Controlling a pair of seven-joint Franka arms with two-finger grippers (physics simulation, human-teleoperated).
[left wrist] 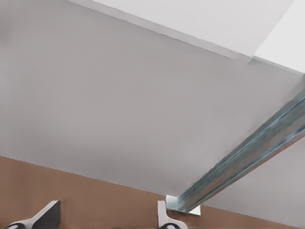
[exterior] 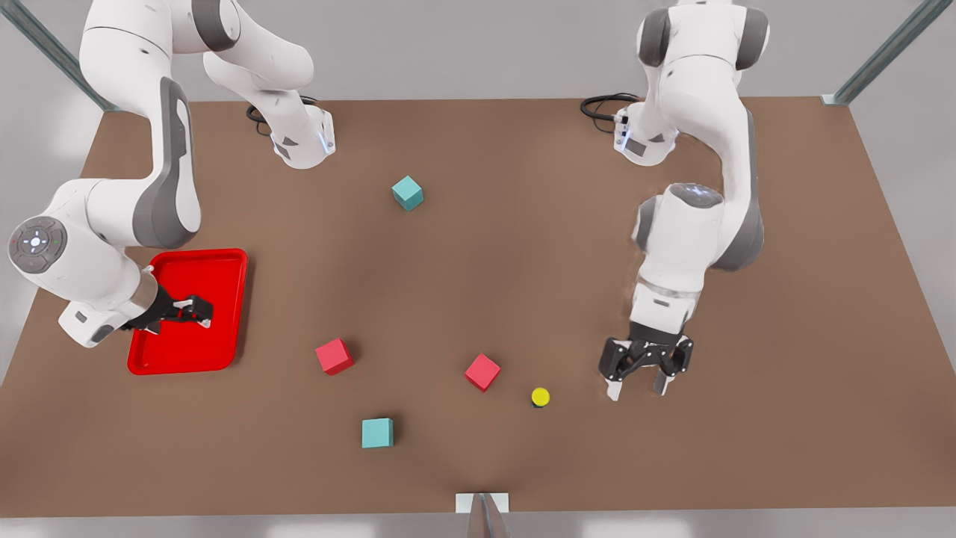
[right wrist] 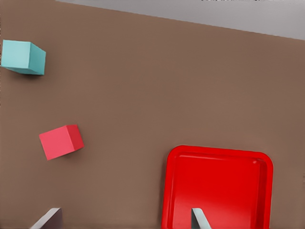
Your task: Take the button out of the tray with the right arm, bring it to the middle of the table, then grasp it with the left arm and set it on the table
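Note:
The button [exterior: 540, 397], a yellow cap on a black base, stands on the brown table [exterior: 523, 261] near the front, just right of a red cube [exterior: 482, 371]. My left gripper [exterior: 637, 390] hangs open a short way to the button's right in the front view, holding nothing; its fingertips [left wrist: 47, 213] show spread over the table edge. The red tray [exterior: 198, 255] lies at the front view's left with nothing in it. My right gripper [exterior: 203, 312] hovers open above the tray [right wrist: 214, 151], its fingertips [right wrist: 199, 219] wide apart.
Two teal cubes [exterior: 407, 193] [exterior: 377, 433] and another red cube [exterior: 334, 356] lie scattered across the table. The right wrist view shows a teal cube [right wrist: 23, 57] and a red cube [right wrist: 61, 141] beside the tray. A metal frame post [left wrist: 248, 162] rises at the table edge.

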